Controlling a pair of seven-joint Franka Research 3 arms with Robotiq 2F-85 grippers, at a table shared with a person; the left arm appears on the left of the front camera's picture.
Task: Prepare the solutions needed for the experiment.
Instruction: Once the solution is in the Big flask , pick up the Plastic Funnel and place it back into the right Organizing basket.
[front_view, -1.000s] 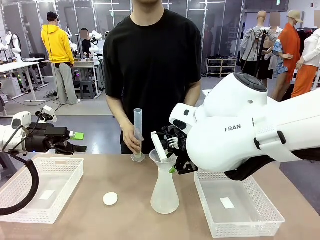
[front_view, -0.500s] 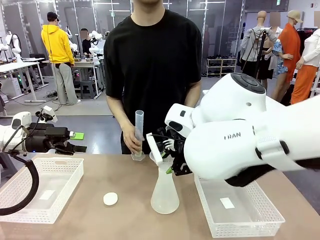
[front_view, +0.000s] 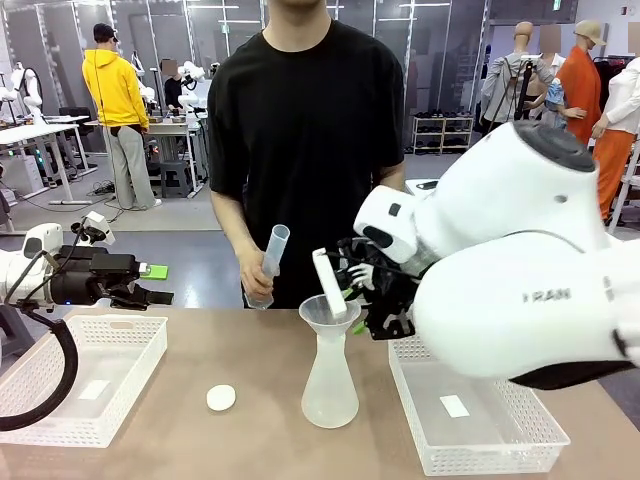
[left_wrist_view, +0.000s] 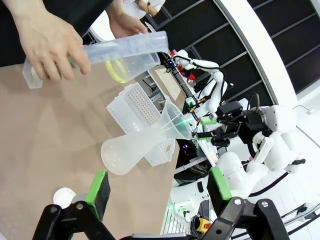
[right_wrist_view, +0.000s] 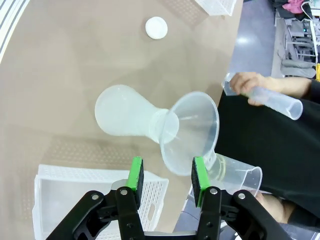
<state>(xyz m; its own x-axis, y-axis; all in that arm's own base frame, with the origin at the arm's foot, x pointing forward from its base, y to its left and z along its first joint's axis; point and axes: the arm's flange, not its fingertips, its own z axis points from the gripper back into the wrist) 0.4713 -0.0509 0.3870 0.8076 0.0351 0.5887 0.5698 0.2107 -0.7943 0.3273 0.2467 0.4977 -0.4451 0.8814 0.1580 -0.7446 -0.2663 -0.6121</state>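
Yellow solution, cylinder tilted short of funnel: may spill onto worktop; left gripper spread wide and empty, right gripper part open and empty.

Dark lettering on the white shell of the right arm — legible as "RAN", with a broken first letter ahead of it. Small white stickers on the floors of the left tray and the right tray — nothing readable on either. Scale on the measuring cylinder too faint to read.
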